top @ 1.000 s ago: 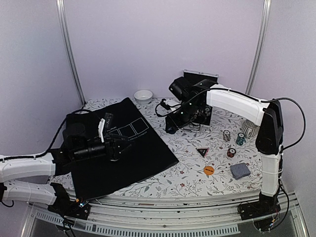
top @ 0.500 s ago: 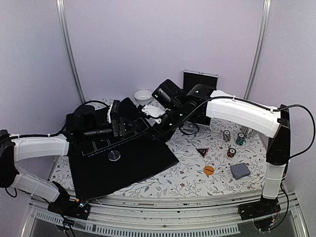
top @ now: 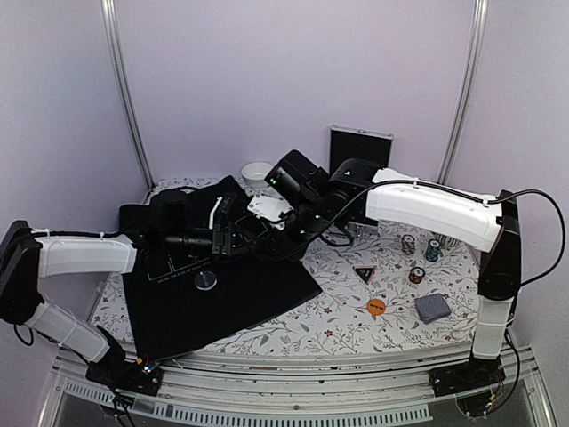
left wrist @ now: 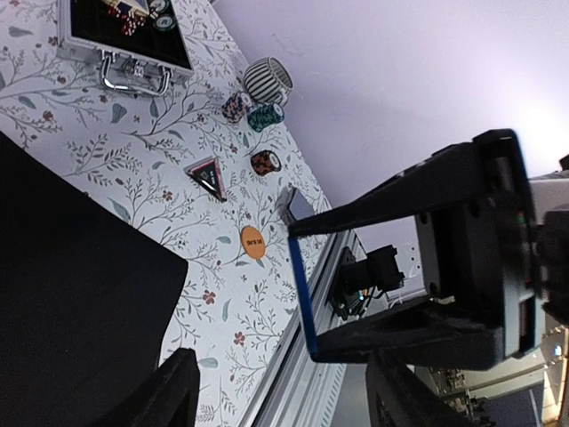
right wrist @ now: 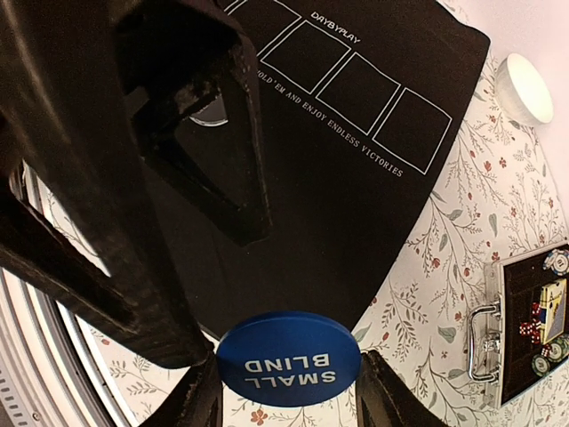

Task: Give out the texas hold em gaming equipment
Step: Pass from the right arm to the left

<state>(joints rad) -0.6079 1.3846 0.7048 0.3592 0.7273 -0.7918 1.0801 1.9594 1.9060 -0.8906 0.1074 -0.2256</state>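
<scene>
Top: grey button (top: 205, 280) on black mat (top: 258, 294); triangular marker (top: 364, 273) at its 3 o'clock, chip stacks (top: 409, 245) beyond
Left wrist: left gripper (left wrist: 280, 400) jaws apart, holding nothing
Right wrist: right gripper (right wrist: 289, 391) clamped on blue SMALL BLIND disc (right wrist: 289, 356), over mat edge

I see soft, even, bright light overhead, with only faint shadows on the worktop (top: 347, 320). In the left wrist view the black mat (left wrist: 71, 294) goes featureless, and the lower right looks slightly blurred, I think.
</scene>
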